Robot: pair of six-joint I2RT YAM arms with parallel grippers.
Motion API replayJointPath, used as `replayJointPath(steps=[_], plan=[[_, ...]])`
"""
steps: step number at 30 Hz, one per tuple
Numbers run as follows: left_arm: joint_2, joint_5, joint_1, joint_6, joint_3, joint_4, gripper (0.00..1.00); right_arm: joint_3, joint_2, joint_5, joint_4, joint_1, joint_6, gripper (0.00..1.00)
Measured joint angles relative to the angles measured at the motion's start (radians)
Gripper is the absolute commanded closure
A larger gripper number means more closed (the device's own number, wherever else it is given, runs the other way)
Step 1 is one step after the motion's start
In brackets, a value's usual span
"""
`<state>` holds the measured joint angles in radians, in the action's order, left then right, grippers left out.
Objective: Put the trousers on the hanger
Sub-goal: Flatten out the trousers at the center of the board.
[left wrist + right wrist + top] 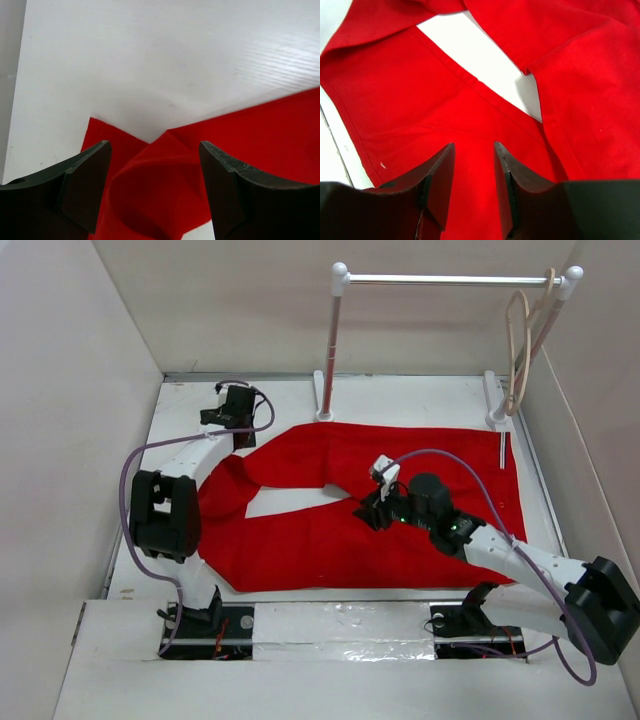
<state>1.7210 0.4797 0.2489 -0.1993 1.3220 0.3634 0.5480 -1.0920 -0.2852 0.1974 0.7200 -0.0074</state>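
The red trousers lie flat on the white table, waist to the right and two legs running left. The upper leg's end is folded over. My left gripper is over that folded leg end; it is open and empty, with the cloth lying between its jaws. My right gripper is low over the crotch area, where the legs split. Its jaws are a little apart over the red cloth and hold nothing. The beige hanger hangs from the right end of the rail.
A white rail stand with two posts stands at the back of the table. Pale walls close in the left, back and right. A strip of bare table shows between the two legs.
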Motion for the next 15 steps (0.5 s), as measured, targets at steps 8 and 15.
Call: replayJointPath(steps=[8,15], plan=[[0.048,0.063,-0.029,-0.001,-0.005,0.055,0.35,-0.009,-0.008,-0.01,0.011,0.0,0.0,0.55],[0.048,-0.037,-0.051,0.01,-0.012,0.061,0.72,-0.009,-0.009,-0.011,0.019,0.0,0.0,0.55]])
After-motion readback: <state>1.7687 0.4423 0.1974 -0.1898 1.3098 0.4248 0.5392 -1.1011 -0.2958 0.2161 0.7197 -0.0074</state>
